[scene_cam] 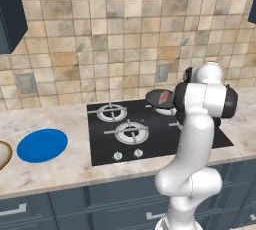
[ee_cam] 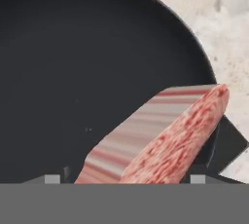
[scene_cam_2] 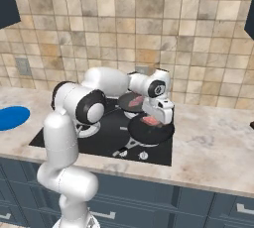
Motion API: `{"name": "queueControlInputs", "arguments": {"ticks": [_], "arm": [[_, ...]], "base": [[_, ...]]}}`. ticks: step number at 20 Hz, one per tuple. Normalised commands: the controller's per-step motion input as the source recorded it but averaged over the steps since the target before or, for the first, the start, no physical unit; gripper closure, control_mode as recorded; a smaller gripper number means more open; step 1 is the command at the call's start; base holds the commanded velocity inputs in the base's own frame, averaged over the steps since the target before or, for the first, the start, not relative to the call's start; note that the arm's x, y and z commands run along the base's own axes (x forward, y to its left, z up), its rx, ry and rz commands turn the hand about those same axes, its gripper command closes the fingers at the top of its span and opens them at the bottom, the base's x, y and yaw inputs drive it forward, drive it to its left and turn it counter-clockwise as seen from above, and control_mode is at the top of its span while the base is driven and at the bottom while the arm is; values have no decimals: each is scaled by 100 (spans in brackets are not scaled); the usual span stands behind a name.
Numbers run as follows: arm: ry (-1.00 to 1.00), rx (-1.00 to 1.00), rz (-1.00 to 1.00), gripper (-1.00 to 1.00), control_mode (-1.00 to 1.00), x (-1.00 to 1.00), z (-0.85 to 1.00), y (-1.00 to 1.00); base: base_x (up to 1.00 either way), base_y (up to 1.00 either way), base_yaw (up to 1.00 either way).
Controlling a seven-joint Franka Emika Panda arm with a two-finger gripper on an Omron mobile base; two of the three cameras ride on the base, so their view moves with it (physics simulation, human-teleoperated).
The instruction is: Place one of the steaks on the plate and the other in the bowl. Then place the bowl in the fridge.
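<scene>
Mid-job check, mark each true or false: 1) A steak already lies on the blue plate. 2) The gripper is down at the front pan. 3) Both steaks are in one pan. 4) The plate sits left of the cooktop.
1) False: the blue plate is bare; no steak is on it.
2) True: the gripper is low over the front pan, at the steak in it.
3) False: the second steak lies in the rear pan.
4) True: it lies on the counter left of the cooktop.
</scene>
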Motion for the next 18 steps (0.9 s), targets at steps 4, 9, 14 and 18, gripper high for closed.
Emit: {"name": "queueControlInputs", "arguments": {"ticks": [4, 9, 14, 18], "arm": [[6, 0, 10, 100, -100, -28, 51, 71], [0, -2, 20, 100, -100, -43, 24, 99], [1, -10, 25, 100, -100, -33, 46, 100], [7, -1, 29, 100, -100, -9, 12, 100]], "base": [[0, 0, 0], [0, 0, 0], [0, 0, 0], [0, 0, 0]]}}
